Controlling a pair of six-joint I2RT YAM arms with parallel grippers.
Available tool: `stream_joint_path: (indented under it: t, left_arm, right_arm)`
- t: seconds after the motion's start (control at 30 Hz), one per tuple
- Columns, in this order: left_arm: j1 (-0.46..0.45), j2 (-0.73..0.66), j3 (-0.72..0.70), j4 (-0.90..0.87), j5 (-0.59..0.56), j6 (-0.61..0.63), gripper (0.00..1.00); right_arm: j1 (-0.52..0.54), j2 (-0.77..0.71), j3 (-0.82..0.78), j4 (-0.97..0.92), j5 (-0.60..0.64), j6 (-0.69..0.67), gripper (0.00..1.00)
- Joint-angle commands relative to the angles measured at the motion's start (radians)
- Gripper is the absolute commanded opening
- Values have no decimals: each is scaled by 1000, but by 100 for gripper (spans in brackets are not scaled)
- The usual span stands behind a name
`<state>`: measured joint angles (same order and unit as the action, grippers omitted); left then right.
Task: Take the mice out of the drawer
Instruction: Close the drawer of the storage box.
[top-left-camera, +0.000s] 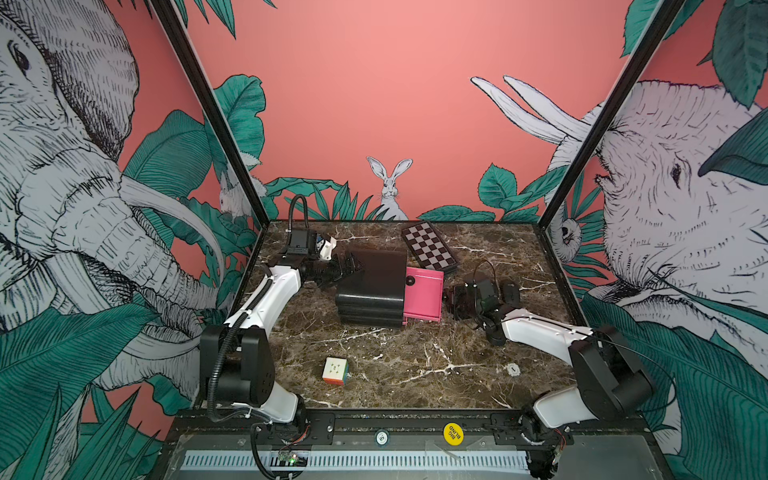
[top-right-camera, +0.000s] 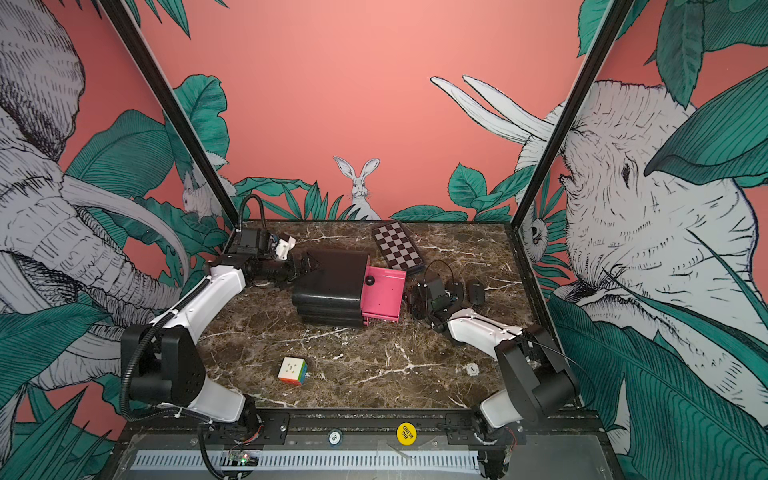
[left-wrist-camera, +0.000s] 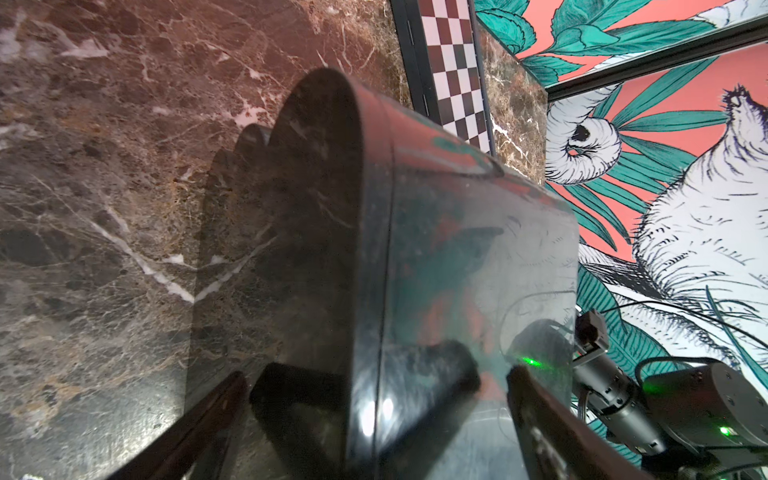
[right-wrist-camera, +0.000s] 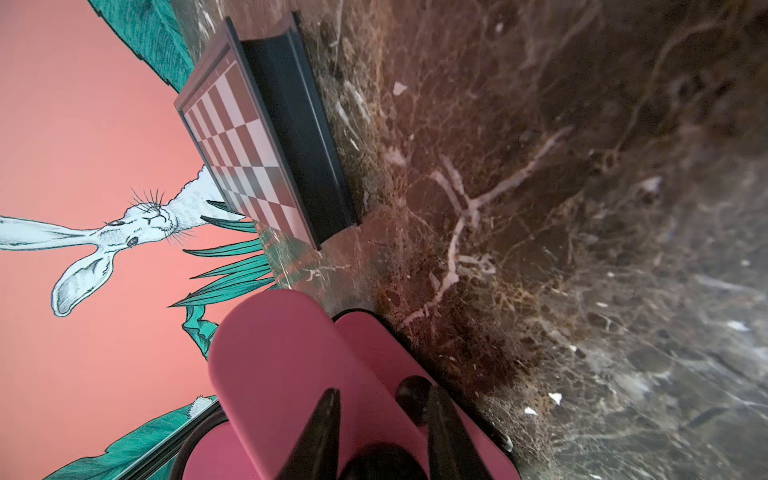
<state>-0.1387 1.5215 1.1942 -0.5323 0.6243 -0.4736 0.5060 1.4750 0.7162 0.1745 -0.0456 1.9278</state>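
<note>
1. The right pincer (right-wrist-camera: 383, 392) is clenched at the outer end of the pink plastic drawer (top-left-camera: 424, 293). Its two black fingers (right-wrist-camera: 322, 428) stand close together, with a dark rounded lump between them at the frame's edge, seemingly the drawer's own knob.
2. Just past those fingers, a small black round knob (right-wrist-camera: 411, 399) sticks out of a pink panel that lies nearer the table.
3. The pink plastic drawer stands partway out of the glossy black rounded drawer cabinet (top-left-camera: 372, 282), on the right arm's side. What it holds cannot be made out.
4. The left pincer (top-left-camera: 348, 266) is released at the cabinet's opposite end. Its fingers (left-wrist-camera: 540, 419) are spread wide with the cabinet's edge between them, and I cannot tell whether they touch it.
5. Two matte black oval mice lie out of the drawer on the dark brown marble-patterned table (top-left-camera: 415, 374). They are just beside the right wrist, on the side away from the cabinet, and one shows in both top views.
6. A folded black-and-white chequered board (top-left-camera: 428, 247) lies flat behind the drawer, near its back corner, toward the rear wall.
7. A multicoloured puzzle cube (top-left-camera: 335, 370) sits well apart from the cabinet, toward the table's front, with its white face up.
8. A small white round disc (top-left-camera: 513, 369) lies near the table's front, on the right arm's side.
</note>
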Motion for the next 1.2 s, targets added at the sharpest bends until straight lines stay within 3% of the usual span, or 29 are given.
stream_joint_path:
  t: [0.0,0.67,0.93,1.17]
  left_arm:
    - [-15,-21,2,-6,57,9,98]
    - [-15,-23,1,-3,58,8,98]
    - [-15,-29,6,-4,33,6,98]
    - [-14,-35,30,-18,6,15,98]
  right_arm:
    - [18,29,52,61,-7,-6,23]
    - [149,353,349,158,-106,35,29]
    - [144,287,243,191,-36,62,48]
    - [89,156,136,123,28,4,59]
